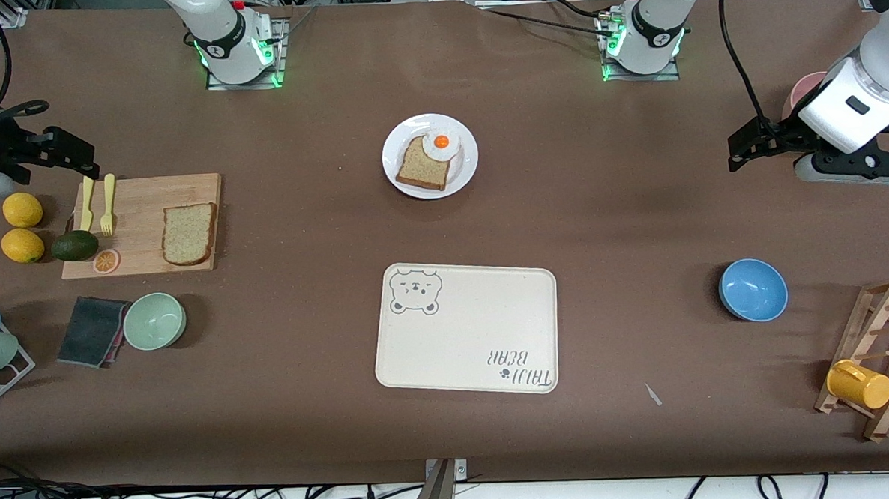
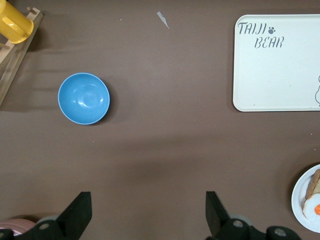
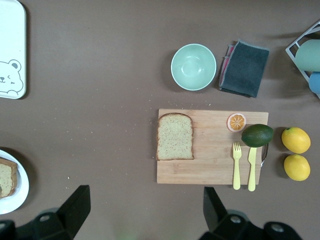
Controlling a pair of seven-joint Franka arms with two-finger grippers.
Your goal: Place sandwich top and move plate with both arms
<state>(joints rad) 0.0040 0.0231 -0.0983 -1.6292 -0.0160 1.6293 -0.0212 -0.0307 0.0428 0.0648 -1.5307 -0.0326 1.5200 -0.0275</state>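
Note:
The sandwich top [image 1: 189, 234] lies flat on a wooden cutting board [image 1: 142, 195] toward the right arm's end of the table; it also shows in the right wrist view [image 3: 175, 136]. The white plate [image 1: 465, 175] sits mid-table, farther from the front camera than the tray, and carries a darker bread slice [image 1: 420, 168] and a fried egg [image 1: 441, 143]. My right gripper [image 1: 72, 140] hovers open and empty over the table beside the board, and its own view [image 3: 145, 205] shows this too. My left gripper [image 1: 740, 150] hovers open and empty at the left arm's end, as in its own view [image 2: 148, 210].
A cream bear-print tray [image 1: 467, 327] lies nearer the front camera than the plate. A blue bowl [image 1: 752, 289] and a wooden rack with a yellow mug [image 1: 859, 384] are at the left arm's end. A green bowl [image 1: 154, 321], a grey cloth [image 1: 89, 330], an avocado [image 1: 74, 245] and lemons [image 1: 22, 227] surround the board.

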